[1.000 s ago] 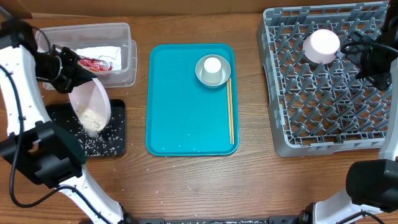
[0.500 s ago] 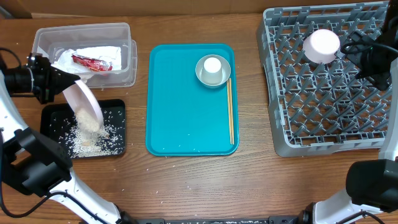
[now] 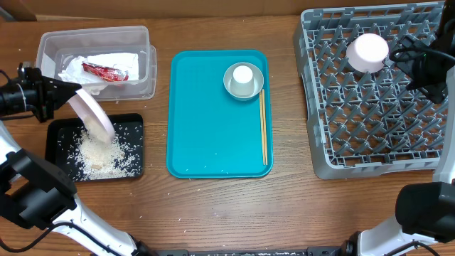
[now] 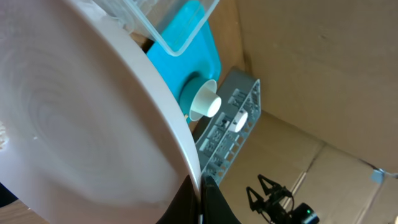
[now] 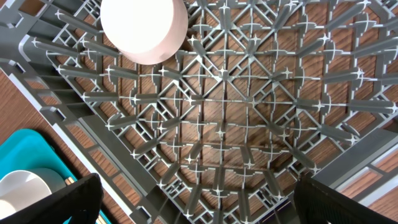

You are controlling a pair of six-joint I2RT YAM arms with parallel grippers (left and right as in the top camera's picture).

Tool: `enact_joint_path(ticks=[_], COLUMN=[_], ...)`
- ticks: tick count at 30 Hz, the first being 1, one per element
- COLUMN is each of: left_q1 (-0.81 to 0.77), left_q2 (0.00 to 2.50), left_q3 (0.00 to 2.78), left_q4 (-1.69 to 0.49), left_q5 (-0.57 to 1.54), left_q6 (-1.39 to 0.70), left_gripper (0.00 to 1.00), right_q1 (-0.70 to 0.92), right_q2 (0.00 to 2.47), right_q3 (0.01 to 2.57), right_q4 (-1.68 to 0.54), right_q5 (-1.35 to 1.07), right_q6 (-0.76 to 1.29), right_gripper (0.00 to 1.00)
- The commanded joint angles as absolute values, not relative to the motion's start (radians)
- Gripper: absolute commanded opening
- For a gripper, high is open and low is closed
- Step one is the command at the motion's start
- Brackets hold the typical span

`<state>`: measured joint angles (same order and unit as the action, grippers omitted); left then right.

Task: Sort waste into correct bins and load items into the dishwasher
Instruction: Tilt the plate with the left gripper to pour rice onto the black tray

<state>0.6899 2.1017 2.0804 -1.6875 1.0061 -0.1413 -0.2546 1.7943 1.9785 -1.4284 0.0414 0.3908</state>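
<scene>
Counter [image 3: 213, 206]: brown wood grain, flat.

Dish rack [image 3: 370, 135]: square, grey plastic, a lattice of upright pegs, on the counter's right side. My right hand [image 5: 208, 202] hangs over its right part, fingers spread wide, released.

Teal tray [image 3: 213, 135]: smooth plastic rectangle with rounded corners, mid-counter.

Clear tub [image 3: 92, 33]: see-through plastic, rectangular, at back left.

Black tray [image 3: 60, 131]: shallow matte rectangle, just in front of the tub.

Large plate [image 3: 92, 114]: round, white, glossy. My left hand [image 3: 65, 94] is clenched on its rim. The plate is tipped steeply, with its lower edge over the black tray. In the left wrist view its smooth face fills most of the picture.

Small bowl [image 3: 367, 52]: round, pinkish white, in the rack's back-left part among the pegs.

Metal bowl [image 3: 231, 87]: round, dull shine, on the tray's back-right corner.

Cup [image 3: 243, 75]: small, white, sits inside the bowl.

Chopsticks [image 3: 264, 131]: thin pale wood, a pair lying side by side along the tray's right edge, their far ends just beside the bowl.

Napkin [image 3: 117, 60]: white, crumpled, in the tub.

Wrapper [image 3: 99, 70]: small, shiny red, lying on the napkin.

Rice [image 3: 99, 153]: white grains heaped in the black tray under the plate's lower edge. Loose grains are spread over the tray floor and a few lie on the counter beside it.
</scene>
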Motion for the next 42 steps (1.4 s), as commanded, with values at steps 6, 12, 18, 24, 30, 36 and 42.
enact_joint_path(ticks=[6, 12, 18, 24, 30, 36, 42], left_q1=[0.722, 0.758, 0.787, 0.798, 0.798, 0.791, 0.742], left_q2=[2.093, 2.093, 2.093, 2.096, 2.101, 2.098, 2.069], left_q3=[1.945, 1.875, 1.865, 1.854, 1.853, 1.853, 1.853], left_q4=[-1.69, -1.691, -1.69, -1.682, -1.691, -1.691, -1.691], left_q5=[1.172, 1.193, 1.206, 1.206, 1.206, 1.2, 1.163], left_q6=[-0.054, -0.032, -0.004, -0.019, -0.013, -0.014, -0.015], left_gripper=[0.04, 0.04, 0.04, 0.04, 0.04, 0.04, 0.04], right_q1=[-0.256, -0.256, -0.256, -0.256, -0.256, -0.256, -0.256], right_q2=[1.782, 1.782, 1.782, 1.782, 1.782, 1.782, 1.782], right_q3=[1.997, 1.996, 1.996, 1.997, 1.997, 1.996, 1.996], right_q4=[-1.423, -1.423, -1.423, -1.423, -1.423, -1.423, -1.423], right_q5=[0.051, 0.051, 0.051, 0.051, 0.051, 0.051, 0.051], right_q6=[0.39, 0.39, 0.39, 0.39, 0.39, 0.39, 0.39], right_gripper=[1.0, 1.0, 1.0, 1.0, 1.0, 1.0, 1.0])
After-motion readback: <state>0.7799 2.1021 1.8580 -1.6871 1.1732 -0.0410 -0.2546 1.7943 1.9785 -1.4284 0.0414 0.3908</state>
